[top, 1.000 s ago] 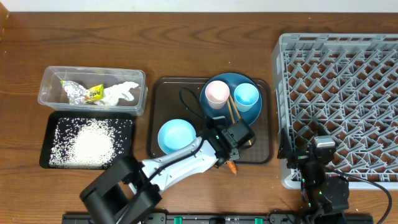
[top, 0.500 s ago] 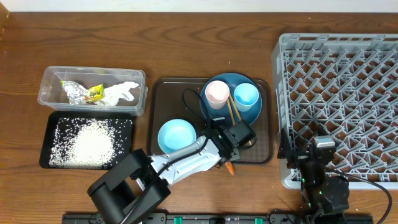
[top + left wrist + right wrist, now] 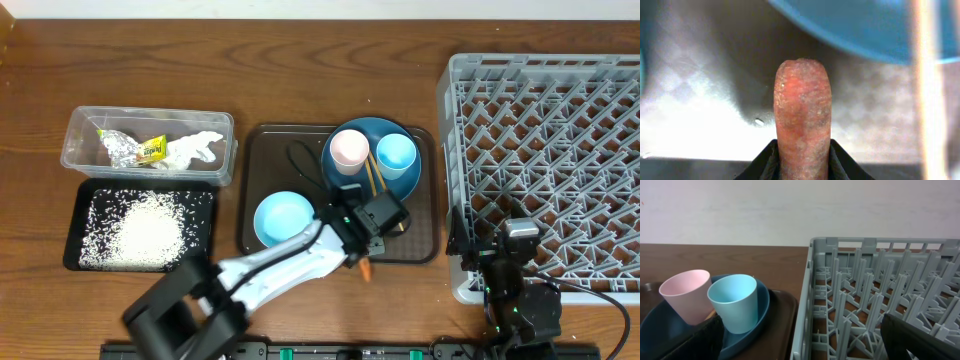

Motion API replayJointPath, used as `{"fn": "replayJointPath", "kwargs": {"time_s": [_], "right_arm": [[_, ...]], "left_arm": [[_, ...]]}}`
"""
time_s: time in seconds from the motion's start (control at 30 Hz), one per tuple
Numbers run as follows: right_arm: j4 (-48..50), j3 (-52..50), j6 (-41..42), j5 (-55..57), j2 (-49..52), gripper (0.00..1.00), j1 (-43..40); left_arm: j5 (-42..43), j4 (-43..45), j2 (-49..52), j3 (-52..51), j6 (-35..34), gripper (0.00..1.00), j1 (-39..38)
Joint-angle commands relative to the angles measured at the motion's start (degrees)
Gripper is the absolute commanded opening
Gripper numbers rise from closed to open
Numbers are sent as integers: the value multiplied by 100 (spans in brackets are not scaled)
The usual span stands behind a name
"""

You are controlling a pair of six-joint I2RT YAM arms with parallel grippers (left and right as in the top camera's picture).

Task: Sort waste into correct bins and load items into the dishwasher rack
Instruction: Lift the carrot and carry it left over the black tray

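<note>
The left fingers (image 3: 760, 166) pinch the small orange carrot (image 3: 802, 120) at the dark brown rectangular serving tray's (image 3: 270, 160) near edge. The right fingers (image 3: 920, 340) stand spread wide.

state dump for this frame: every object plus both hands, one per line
left hand: shut on carrot
carrot: gripped by one end
right hand: open, empty
pink cup: upright on blue plate
light blue cup: upright on blue plate
blue plate: flat on brown tray
bowl: upright, empty, on brown tray
chopsticks: lying on blue plate
clear tub: holds foil, tissue
black tray: holds rice
rack: empty in view
</note>
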Motion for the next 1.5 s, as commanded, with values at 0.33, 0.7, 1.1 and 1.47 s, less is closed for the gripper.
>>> {"fn": "replayJointPath", "kwargs": {"time_s": [0.33,0.7,1.1,1.47], "right_arm": [[-26,-7,-66,-17,-31,99,-90],[-26,-7,-66,-17,-31,99,-90],[-26,-7,-66,-17,-31,99,-90],[-26,-7,-66,-17,-31,99,-90]], "left_arm": [[-411,-896,-1744,83,358,30,1128],[-413,-2050,-2658,83,1209,30,3834],[-415,-2212,-2579,-42,1858,30,6605],[-413,-1276,-1753,-520,1856,30,7628]]}}
